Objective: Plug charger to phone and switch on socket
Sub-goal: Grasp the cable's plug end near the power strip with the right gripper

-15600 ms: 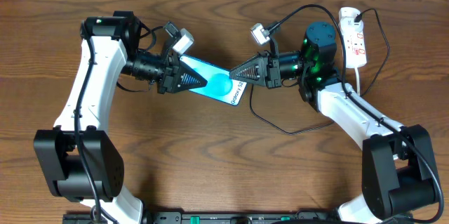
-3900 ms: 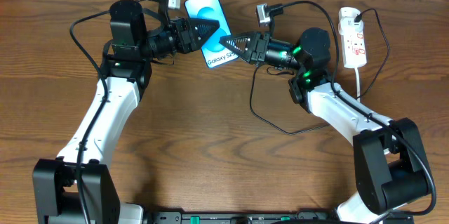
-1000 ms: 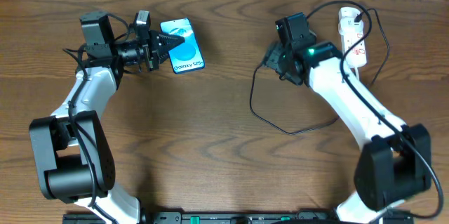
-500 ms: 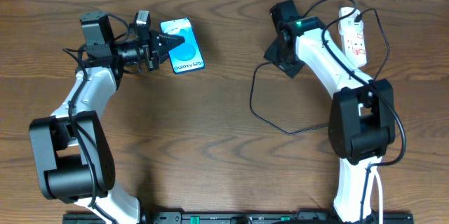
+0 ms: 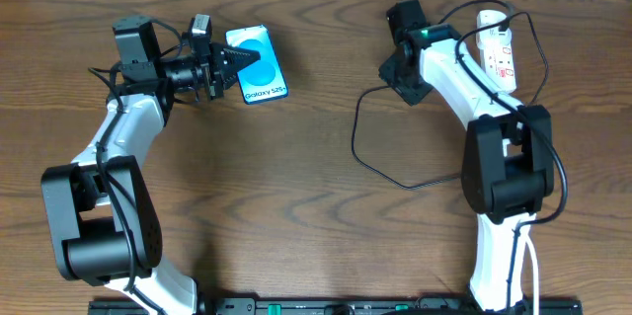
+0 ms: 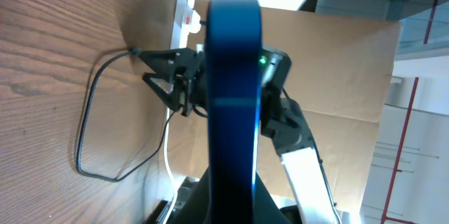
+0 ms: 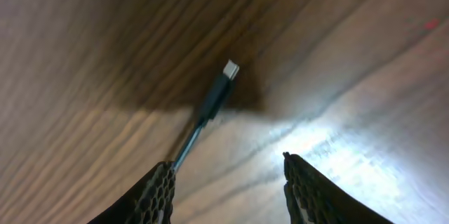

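Overhead: left gripper (image 5: 242,59) clamped on phone (image 5: 265,78), upper left, screen up. Charger (image 5: 356,147) loops mid-table; tip hidden under right arm. Right wrist view: right gripper (image 7: 228,164) jaws apart, empty, connector tip (image 7: 230,69) on wood just beyond. Socket (image 5: 501,55) far right, partly covered.

The only words that could be read stood on the phone (image 5: 255,68): a white band (image 5: 265,90) across one end of its cyan screen carried "Galaxy S25", followed by a further character too small to make out. Well to the right of the phone, the socket (image 5: 497,48) bore red marks on its white face, but no letters or numbers in them were legible.
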You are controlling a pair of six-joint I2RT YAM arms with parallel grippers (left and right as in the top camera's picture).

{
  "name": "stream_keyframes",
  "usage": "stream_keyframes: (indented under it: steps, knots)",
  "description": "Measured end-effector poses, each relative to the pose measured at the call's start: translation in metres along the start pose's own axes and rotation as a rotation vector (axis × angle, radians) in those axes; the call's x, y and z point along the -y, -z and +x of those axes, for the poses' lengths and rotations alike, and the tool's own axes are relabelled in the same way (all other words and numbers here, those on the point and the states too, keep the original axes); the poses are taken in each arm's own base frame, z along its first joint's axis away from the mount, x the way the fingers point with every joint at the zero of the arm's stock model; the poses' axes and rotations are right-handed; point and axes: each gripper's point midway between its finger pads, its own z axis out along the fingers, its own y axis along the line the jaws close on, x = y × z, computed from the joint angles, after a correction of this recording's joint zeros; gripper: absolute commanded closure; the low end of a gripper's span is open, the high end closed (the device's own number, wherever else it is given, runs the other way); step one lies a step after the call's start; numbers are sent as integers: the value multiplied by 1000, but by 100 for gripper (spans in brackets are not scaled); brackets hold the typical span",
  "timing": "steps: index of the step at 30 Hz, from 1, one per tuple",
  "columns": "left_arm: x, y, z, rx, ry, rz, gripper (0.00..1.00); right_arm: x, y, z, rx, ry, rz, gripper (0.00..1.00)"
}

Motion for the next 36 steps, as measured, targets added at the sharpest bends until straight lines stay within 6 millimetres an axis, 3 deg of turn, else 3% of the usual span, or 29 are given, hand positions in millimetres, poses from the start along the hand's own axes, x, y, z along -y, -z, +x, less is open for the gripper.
stream_keyframes:
  steps: [9, 13, 15, 17, 27, 33, 36]
  knots:
    - [0, 0, 0, 0, 0, 0, 93, -3, -20, 0, -3, -62, -3, 57]
    - [1, 0, 2, -9, -3, 5, 93, -4, -23, -3, -4, -82, -8, 66]
    - [1, 0, 2, -14, -3, 7, 93, -5, -24, -6, -2, -91, -16, 74]
    - [2, 0, 3, -17, -6, 9, 93, -7, -25, -8, -4, -101, -25, 98]
    - [2, 0, 3, -19, -11, 10, 93, -12, -27, -7, -30, -64, -50, 99]
    - [2, 0, 3, -19, -26, 10, 93, -24, -23, 9, -155, 200, -150, 99]
    - [2, 0, 3, -19, -35, 11, 93, -33, -12, 35, -296, 430, -279, 99]
